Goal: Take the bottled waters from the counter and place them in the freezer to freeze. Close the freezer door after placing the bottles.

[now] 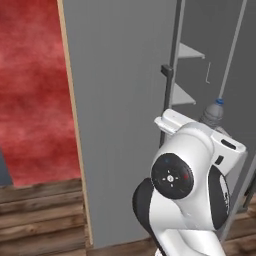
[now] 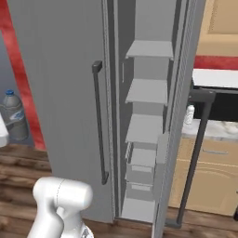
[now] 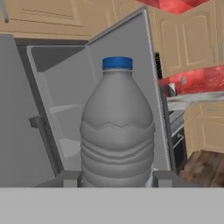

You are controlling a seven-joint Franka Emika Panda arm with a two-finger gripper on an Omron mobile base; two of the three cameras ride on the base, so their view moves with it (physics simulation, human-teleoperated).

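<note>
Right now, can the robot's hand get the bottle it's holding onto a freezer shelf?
Probably yes. The gripper is shut on the bottle, the freezer door stands open, and the shelves look bare.

Freezer (image 2: 69,93) is being seen with its door (image 2: 183,111) standing open, grey shelves (image 2: 146,90) exposed inside. One bottle (image 2: 14,116) is being held up at far left; another bottle (image 2: 188,115) is sitting on the counter (image 2: 218,130) at right.

Smoky grey ribbed plastic is seen on the bottle (image 3: 117,131), with a smooth blue cap. The freezer door (image 1: 120,115) is rendered matt grey, metal-like; its bar handle (image 2: 99,123) dark and matt. Rough brown wood planks form the floor (image 1: 40,210).
</note>
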